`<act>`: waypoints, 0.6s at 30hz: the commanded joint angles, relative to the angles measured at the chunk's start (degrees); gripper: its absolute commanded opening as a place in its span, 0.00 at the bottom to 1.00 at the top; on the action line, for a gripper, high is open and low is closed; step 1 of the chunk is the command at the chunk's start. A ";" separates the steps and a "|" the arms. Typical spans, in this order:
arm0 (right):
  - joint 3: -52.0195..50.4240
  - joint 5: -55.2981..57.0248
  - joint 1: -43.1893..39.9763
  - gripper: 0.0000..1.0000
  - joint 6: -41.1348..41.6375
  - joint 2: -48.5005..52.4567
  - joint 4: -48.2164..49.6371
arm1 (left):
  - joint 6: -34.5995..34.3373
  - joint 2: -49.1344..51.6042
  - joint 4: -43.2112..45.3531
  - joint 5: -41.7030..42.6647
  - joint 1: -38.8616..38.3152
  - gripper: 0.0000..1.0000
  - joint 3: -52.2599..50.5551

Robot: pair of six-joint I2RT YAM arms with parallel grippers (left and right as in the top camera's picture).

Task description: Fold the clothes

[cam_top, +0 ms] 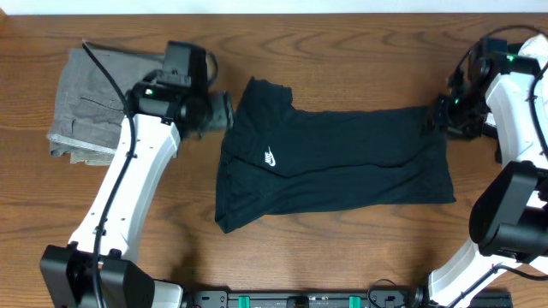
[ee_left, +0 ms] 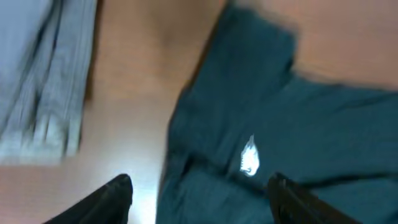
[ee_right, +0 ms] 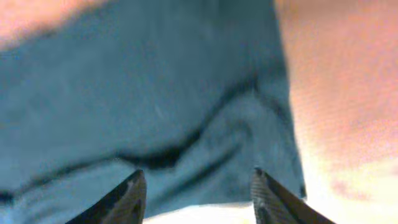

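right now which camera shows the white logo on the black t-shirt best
The overhead view: the logo is small but sharp, and its place on the black t-shirt is plain. The left wrist view shows it bigger but blurred. The right wrist view shows only dark fabric, no logo.

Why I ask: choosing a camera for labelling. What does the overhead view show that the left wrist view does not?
Only overhead: the whole outline of the black T-shirt, and the right pincer at the shirt's right edge. Only left wrist: the left pincer from close up, its fingertips apart over the shirt's left side. Both: the grey trousers, the shirt's white logo and the wooden table.
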 commanded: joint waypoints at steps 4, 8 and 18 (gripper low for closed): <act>1.07 4.68 0.48 0.59 -1.99 -0.22 7.85 | 4.44 4.61 10.95 5.51 0.17 0.72 2.03; 1.05 6.34 0.37 0.61 -3.76 1.22 13.27 | 4.44 10.54 18.38 5.51 0.02 0.72 2.03; 1.03 7.17 0.37 0.60 -4.04 9.27 24.90 | 4.42 22.45 29.75 6.99 -0.20 0.71 2.03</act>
